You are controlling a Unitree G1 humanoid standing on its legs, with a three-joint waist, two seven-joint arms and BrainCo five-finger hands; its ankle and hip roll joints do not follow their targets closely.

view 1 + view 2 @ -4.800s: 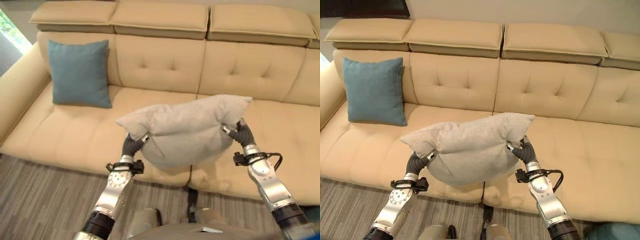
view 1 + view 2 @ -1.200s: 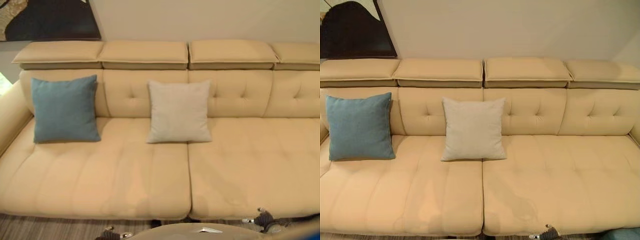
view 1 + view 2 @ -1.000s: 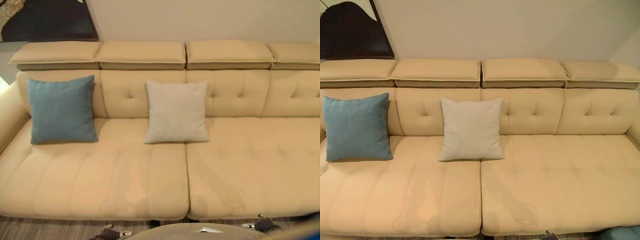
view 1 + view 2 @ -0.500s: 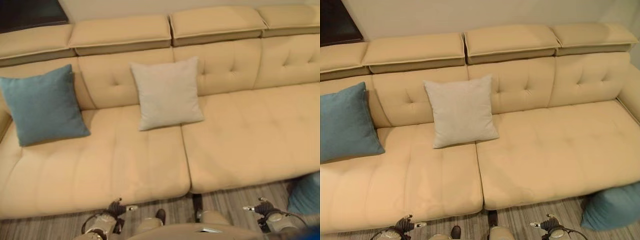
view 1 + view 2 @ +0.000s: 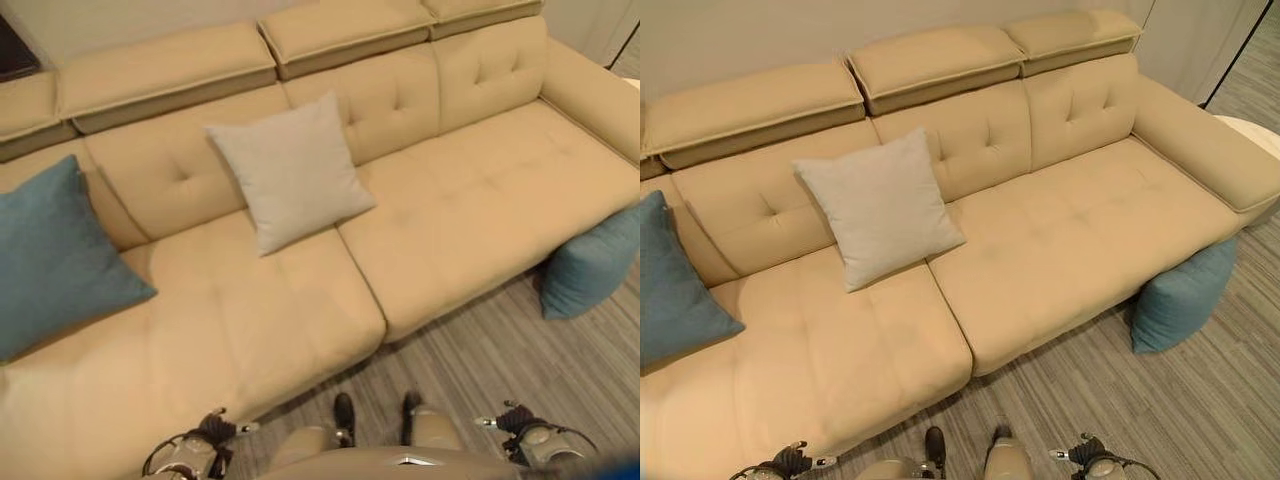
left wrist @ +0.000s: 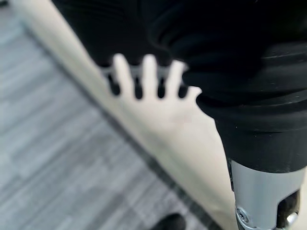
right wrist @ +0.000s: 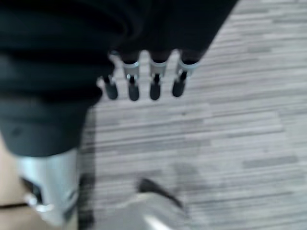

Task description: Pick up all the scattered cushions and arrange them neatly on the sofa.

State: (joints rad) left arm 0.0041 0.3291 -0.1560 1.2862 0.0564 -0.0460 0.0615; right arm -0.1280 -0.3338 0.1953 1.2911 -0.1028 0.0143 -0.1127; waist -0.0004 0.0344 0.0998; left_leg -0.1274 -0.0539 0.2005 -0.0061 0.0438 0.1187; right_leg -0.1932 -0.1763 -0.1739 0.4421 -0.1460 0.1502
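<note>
A blue cushion (image 5: pixel 1180 295) lies on the floor against the sofa (image 5: pixel 1070 240) front, likely next to collect, so both hands, left hand (image 6: pixel 144 79) and right hand (image 7: pixel 144 84), hang loose-fingered, holding nothing

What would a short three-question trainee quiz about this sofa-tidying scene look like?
1. True or false: the pale grey square cushion leans against the backrest of the beige leather sofa.
2. Which cushion is not yet on the sofa? A) the pale grey cushion B) the teal cushion at the sofa's left end C) the teal cushion on the striped grey floor by the sofa's right end.
3. Fill in: the left hand and right hand both hold ______.

Key: 1 true; 2 C; 3 nothing.
</note>
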